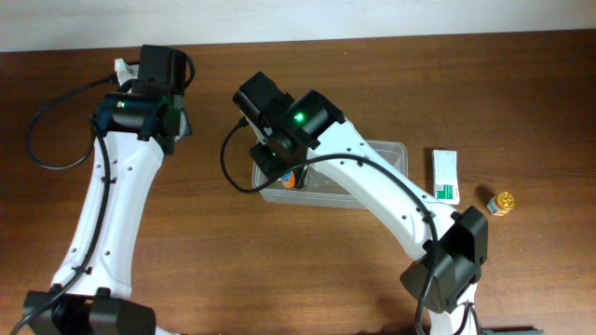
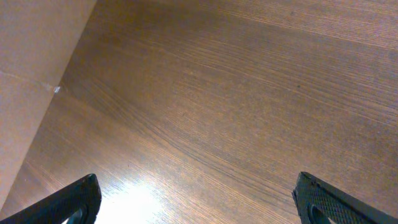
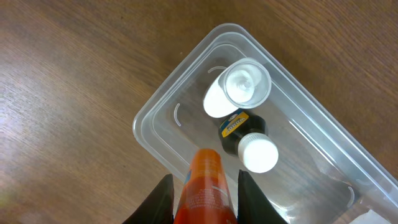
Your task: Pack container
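- Fingers on the working arm: the right fingers [image 3: 204,177] are clenched on an orange bottle [image 3: 205,196], one on each side of it. Its nose points to 12 o'clock in the right wrist view.
- That nose overlaps the near rim of the container [image 3: 186,87], the clear tub that slants from 9 o'clock round to 4 o'clock in that view. I cannot tell whether the bottle hangs above the rim or already dips inside.
- Inside the tub, at 1 o'clock from the fingers, is a white bottle [image 3: 239,87]. Touching it on its 6 o'clock side lies a dark bottle with a yellow label [image 3: 239,127] and a white cap.
- By my judgement two items are packed and the orange bottle is the third. It is in the grip and not yet set down, so it has to clear the rim, go down beside the others and be let go.
- In the overhead view, a white-and-green box [image 1: 445,175] lies on the surface [image 2: 217,93] outside the tub, just beside its 3 o'clock end. A small gold-lidded jar [image 1: 503,202] stands farther out toward 4 o'clock. Both probably remain to be packed.
- The left fingers [image 2: 199,205] are released, spread wide over bare wood and grasping nothing, well apart from the tub at its 9 o'clock side.
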